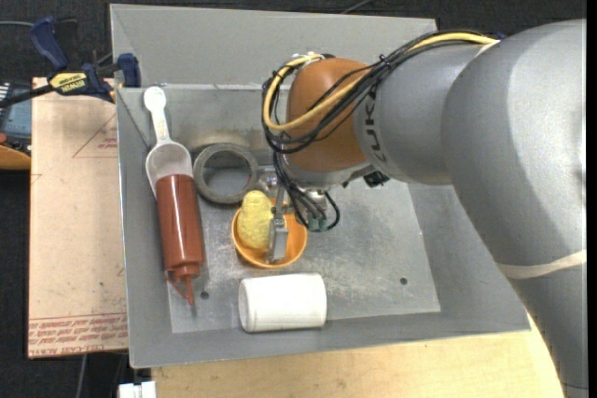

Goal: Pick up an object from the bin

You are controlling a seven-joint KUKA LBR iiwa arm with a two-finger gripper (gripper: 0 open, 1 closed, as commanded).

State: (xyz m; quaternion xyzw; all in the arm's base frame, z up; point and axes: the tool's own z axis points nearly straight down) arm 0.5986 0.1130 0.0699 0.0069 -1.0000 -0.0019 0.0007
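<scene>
My gripper (278, 242) reaches down into a small orange bowl (291, 249) in the middle of the bin. A yellow, rough, rounded lump (252, 219) lies in the bowl's left half, right beside the gripper and touching it. A grey tape roll (224, 172) lies flat just up and left of the bowl. A white cylinder (283, 301) lies on its side below the bowl, near the bin's front edge.
A red-brown squeeze bottle (179, 228) lies along the bin's left side, nozzle towards the front. A white scoop (163, 149) lies above it. The arm and its orange wrist cover hang over the bin's middle and right.
</scene>
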